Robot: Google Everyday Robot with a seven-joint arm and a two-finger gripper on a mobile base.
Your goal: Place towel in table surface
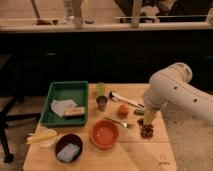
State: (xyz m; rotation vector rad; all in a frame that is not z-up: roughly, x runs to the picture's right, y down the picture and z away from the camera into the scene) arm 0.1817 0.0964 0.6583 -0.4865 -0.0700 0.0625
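Pale towel [60, 106] lies in green tray [67, 85] by table [131, 156] left edge, touching tan block [75, 111]. Near right edge, tool [149, 120] hangs, fingers apart, empty.

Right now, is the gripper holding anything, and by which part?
Nothing held: the gripper hangs empty over the table surface; the towel lies in the green tray.

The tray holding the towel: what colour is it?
Green tray, camera view; gripper hovers over the table, right side.
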